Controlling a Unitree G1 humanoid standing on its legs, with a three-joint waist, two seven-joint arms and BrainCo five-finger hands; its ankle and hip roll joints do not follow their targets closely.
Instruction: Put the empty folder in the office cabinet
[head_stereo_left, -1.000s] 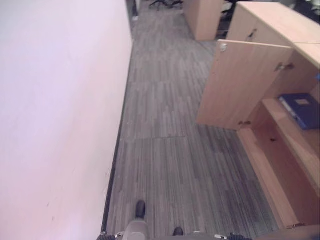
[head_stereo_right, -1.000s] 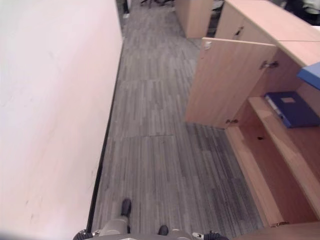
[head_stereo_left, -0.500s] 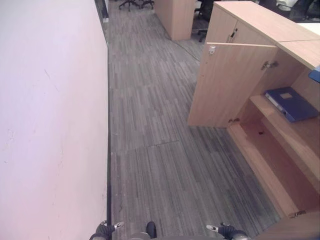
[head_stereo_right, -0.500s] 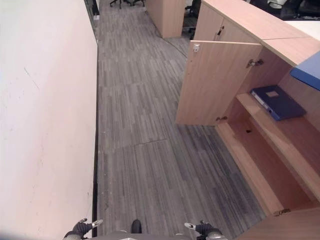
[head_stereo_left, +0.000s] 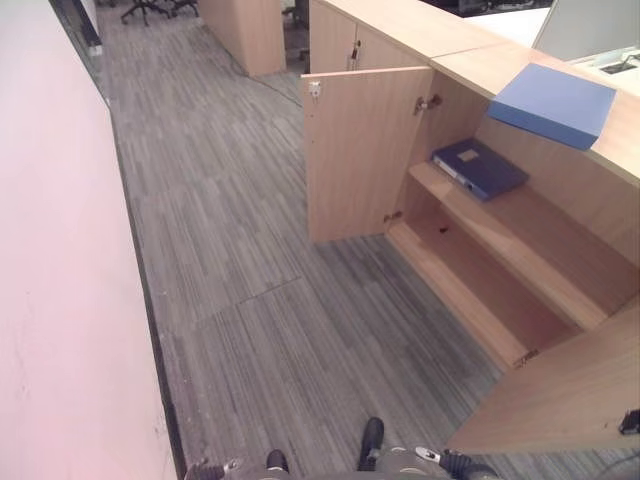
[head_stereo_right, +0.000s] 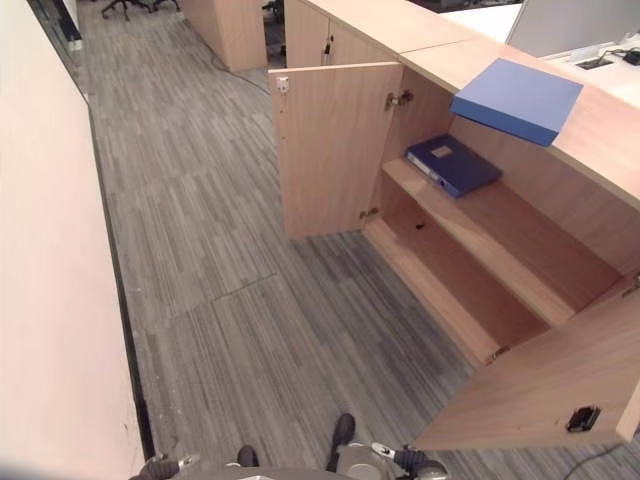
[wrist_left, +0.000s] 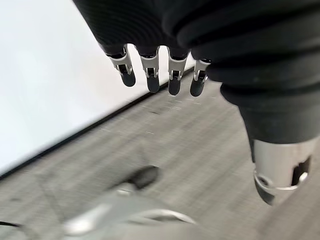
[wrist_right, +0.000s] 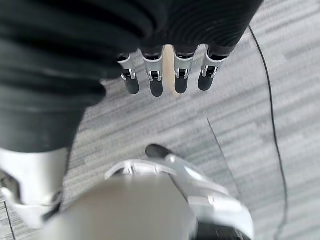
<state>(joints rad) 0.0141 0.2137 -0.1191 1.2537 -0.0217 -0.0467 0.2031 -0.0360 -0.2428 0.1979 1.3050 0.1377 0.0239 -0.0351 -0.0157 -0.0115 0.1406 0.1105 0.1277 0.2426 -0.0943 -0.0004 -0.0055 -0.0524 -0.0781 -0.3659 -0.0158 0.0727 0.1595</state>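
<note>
A grey carpet floor (head_stereo_left: 250, 250) is stretching beside a pale wall (head_stereo_left: 50, 300). The wooden cabinet (head_stereo_right: 480, 290) is standing to the robot's right with both doors (head_stereo_right: 325, 145) swung open. A light blue folder (head_stereo_right: 515, 98) is lying flat on the cabinet's top, its corner hanging over the front edge. A dark blue binder (head_stereo_right: 452, 164) is lying flat on the upper shelf (head_stereo_right: 500, 225), while the lower shelf is sitting bare. The left hand (wrist_left: 150, 60) is hanging over the floor, fingers (wrist_left: 150, 77) straight and spread, holding nothing. The right hand (wrist_right: 165, 55) is hanging likewise, fingers (wrist_right: 156, 82) straight and empty.
</note>
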